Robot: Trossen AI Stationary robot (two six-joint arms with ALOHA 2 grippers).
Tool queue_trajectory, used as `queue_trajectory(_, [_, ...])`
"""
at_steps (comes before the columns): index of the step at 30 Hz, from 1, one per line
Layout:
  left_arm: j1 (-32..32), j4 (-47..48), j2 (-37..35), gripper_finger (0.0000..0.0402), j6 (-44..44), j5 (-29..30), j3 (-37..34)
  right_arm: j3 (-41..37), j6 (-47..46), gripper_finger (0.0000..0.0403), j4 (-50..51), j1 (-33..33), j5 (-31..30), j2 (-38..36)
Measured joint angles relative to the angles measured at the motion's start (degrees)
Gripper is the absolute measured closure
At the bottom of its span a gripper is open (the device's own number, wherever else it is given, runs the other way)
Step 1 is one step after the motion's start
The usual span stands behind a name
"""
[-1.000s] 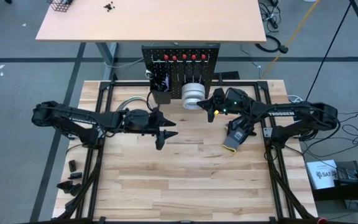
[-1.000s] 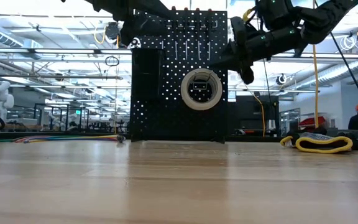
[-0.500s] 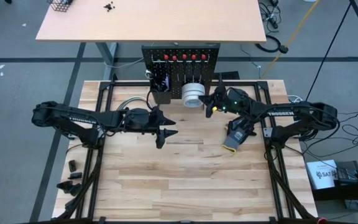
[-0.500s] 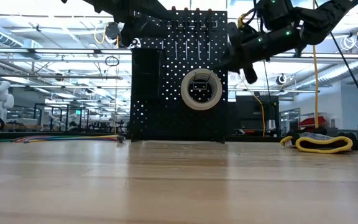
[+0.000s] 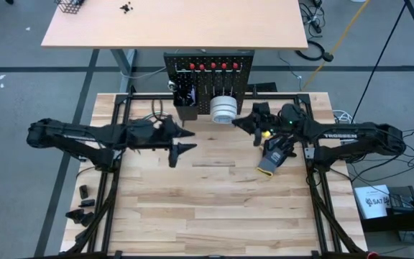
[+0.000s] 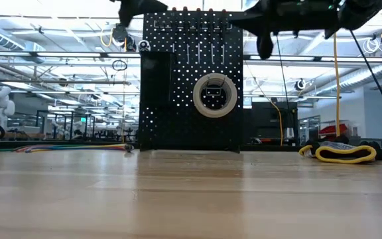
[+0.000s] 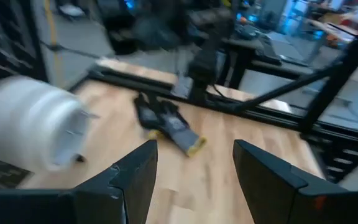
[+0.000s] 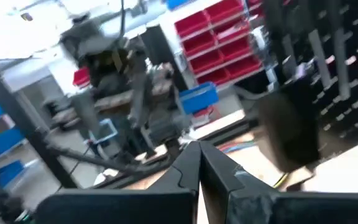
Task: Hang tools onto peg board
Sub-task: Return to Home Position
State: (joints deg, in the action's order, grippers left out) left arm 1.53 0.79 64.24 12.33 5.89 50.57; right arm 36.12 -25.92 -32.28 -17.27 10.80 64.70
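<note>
The black peg board (image 5: 208, 75) stands upright at the table's far edge. Red-handled screwdrivers (image 5: 207, 66) sit in a row along its top. White tape rolls (image 5: 223, 110) hang by their holes on a peg on the board's front (image 6: 213, 94), beside a small black bin (image 5: 186, 109). My left gripper (image 5: 181, 142) hovers open and empty left of the rolls and nearer than the board (image 7: 194, 180). My right gripper (image 5: 241, 123) hovers shut and empty just right of the rolls (image 8: 198, 168).
A black-and-yellow glove (image 5: 272, 155) lies on the wooden table (image 5: 214, 201) under the right arm. A multi-coloured cable bundle (image 5: 146, 119) lies at the far left, by the left arm. A second table (image 5: 171, 25) stands behind the board.
Both arms have risen and drawn back from the peg board. The left gripper has gone toward the table's left edge, staying open. The right gripper has tipped up to about level, staying shut. The tape rolls have stayed on their peg.
</note>
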Motion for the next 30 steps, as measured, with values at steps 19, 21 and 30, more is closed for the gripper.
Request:
queue_trajectory(19, [-0.02,1.67,-23.57,0.0189,4.65,9.34,-18.25,0.00,6.84,0.0403,36.90,18.05,-17.65,-16.56])
queue_trajectory(21, [-0.02,0.38,-26.97,0.0189,5.40,9.45,-20.72,0.00,6.81,0.0403,40.82,18.80,-20.69,-19.16])
queue_trajectory(30, [0.01,-1.08,-41.68,0.0189,8.29,13.13,-31.92,-2.24,7.18,0.0403,43.44,19.32,-23.13,-28.10])
